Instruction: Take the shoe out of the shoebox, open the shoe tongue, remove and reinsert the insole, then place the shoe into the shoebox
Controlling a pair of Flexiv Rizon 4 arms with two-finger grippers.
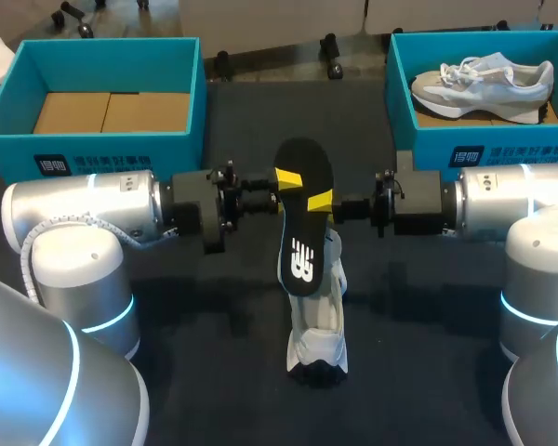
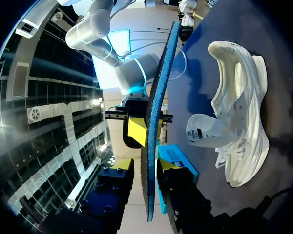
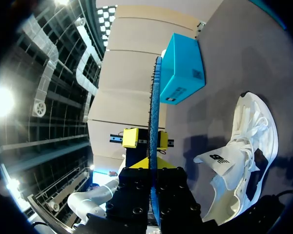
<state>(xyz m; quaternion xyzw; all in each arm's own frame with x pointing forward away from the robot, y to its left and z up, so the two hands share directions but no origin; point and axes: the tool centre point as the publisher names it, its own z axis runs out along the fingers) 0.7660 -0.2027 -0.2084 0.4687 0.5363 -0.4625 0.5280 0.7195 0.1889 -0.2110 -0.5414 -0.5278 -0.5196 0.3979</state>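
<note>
Our left gripper [image 1: 286,177] and right gripper [image 1: 321,199] both pinch the black foam insole [image 1: 302,237], which runs near-far above the white lace-up sneaker [image 1: 321,325].

Insole [image 1: 303,214] over shoe [image 1: 318,325]; L box [image 1: 121,149], R box [image 1: 530,149] behind.

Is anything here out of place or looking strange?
The black foam insole is out of its shoe, pinched in mid-air by the left tool and the right tool, above the white sneaker lying with its tongue pulled open. Nothing looks spilled or damaged.
</note>
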